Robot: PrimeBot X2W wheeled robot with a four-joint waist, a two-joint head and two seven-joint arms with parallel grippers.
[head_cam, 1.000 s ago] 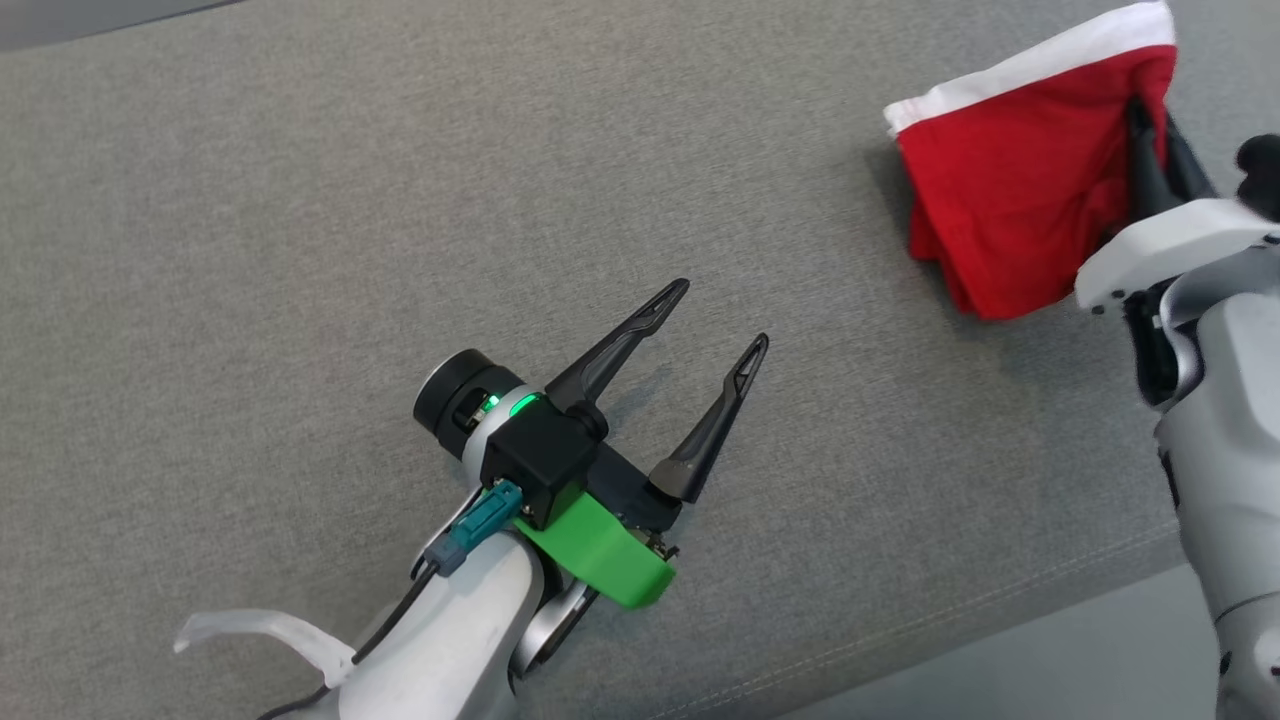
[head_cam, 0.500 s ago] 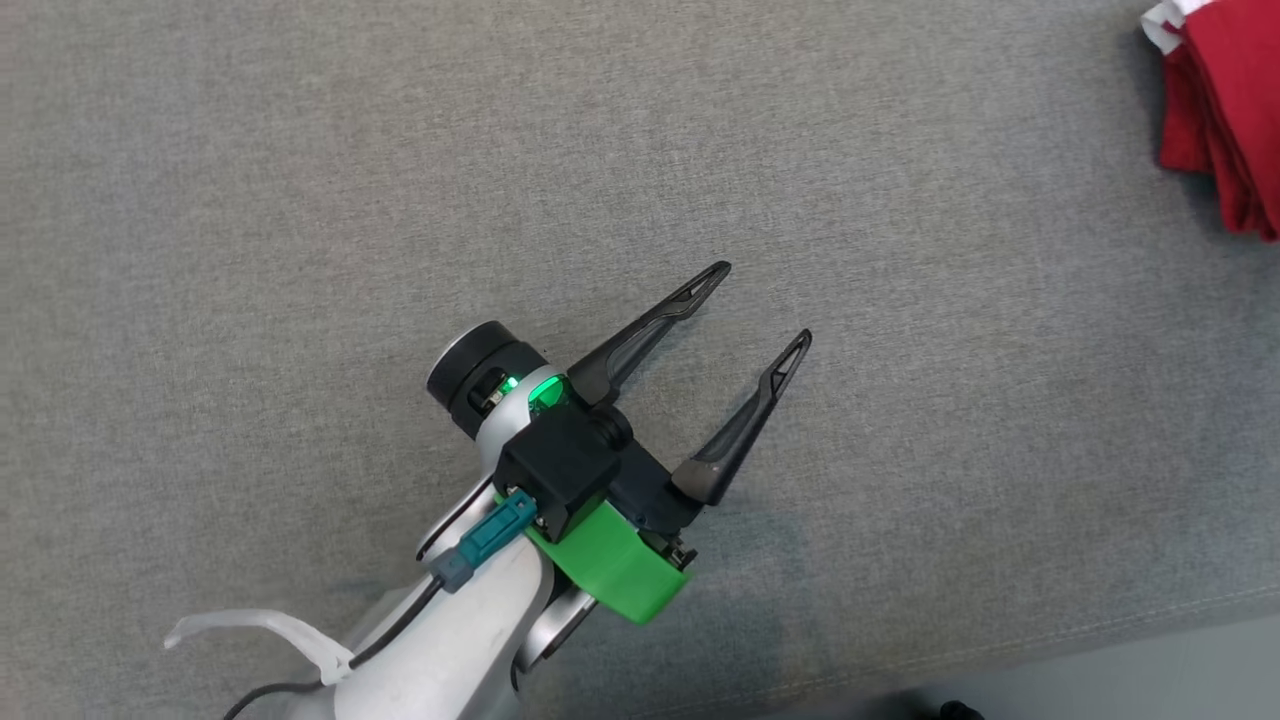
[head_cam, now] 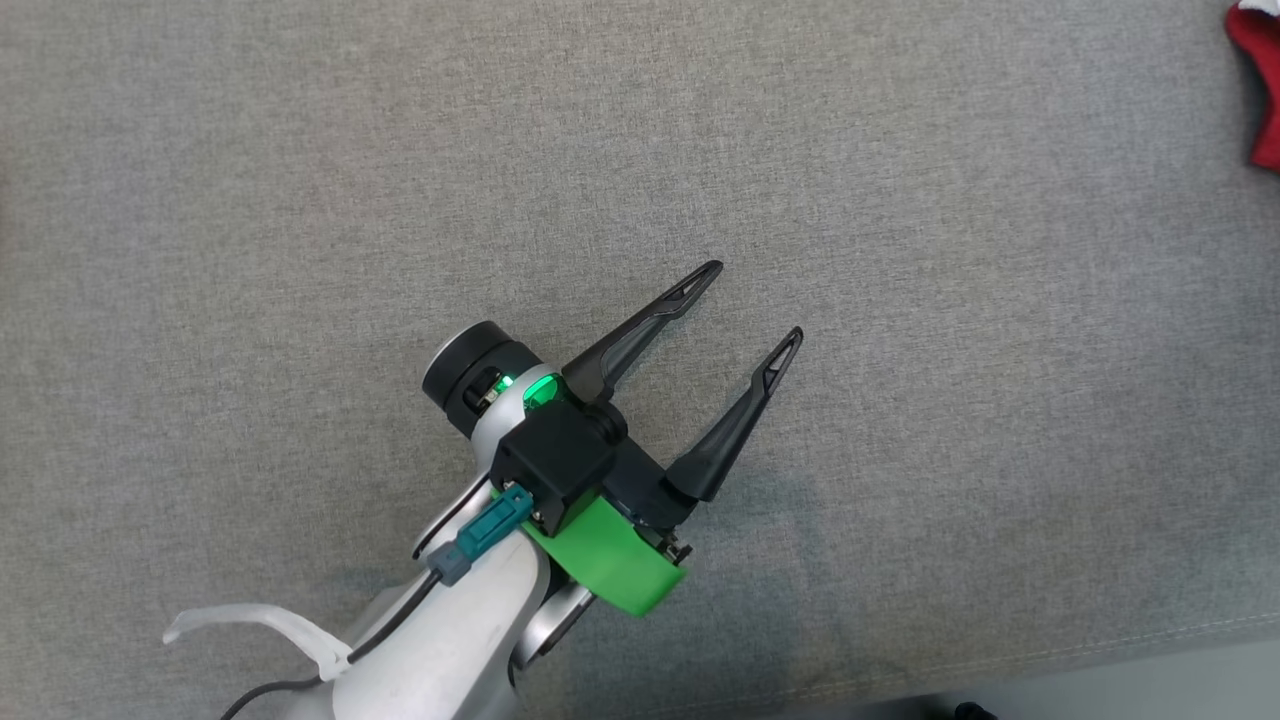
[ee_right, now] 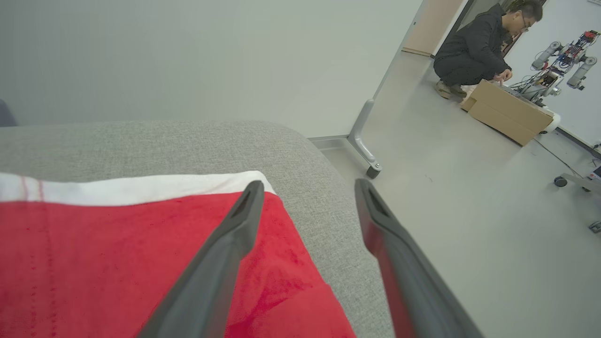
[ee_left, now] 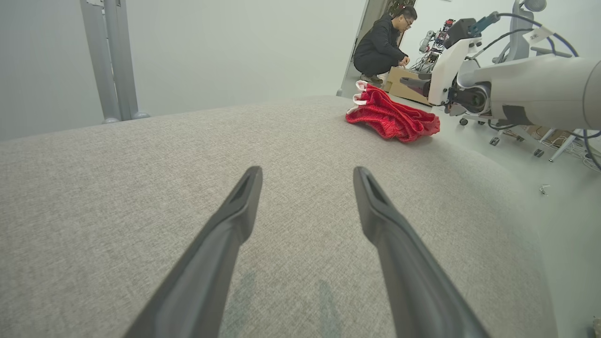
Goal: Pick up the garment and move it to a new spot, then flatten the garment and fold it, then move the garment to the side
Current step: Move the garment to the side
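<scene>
The garment [head_cam: 1262,100] is red with a white band and lies folded on the grey cushion [head_cam: 300,200], at the far right edge of the head view. In the left wrist view the garment [ee_left: 392,119] rests near the cushion's far corner, with my right arm [ee_left: 530,89] just beyond it. My right gripper [ee_right: 307,185] hovers over the garment [ee_right: 94,263], fingers spread and holding nothing. My left gripper [head_cam: 755,302] is open above bare cushion in the middle, its fingers [ee_left: 235,220] pointing toward the garment.
A person [ee_right: 479,42] crouches by a cardboard box [ee_right: 509,112] on the floor beyond the cushion. A metal stand leg with a caster [ee_right: 368,155] is near the cushion's corner. The cushion's front edge [head_cam: 1000,670] runs along the bottom right of the head view.
The head view has shifted, so the garment now sits at its right edge. My right gripper, shut on the garment a second ago, now stands open over it. The left gripper stays open.
</scene>
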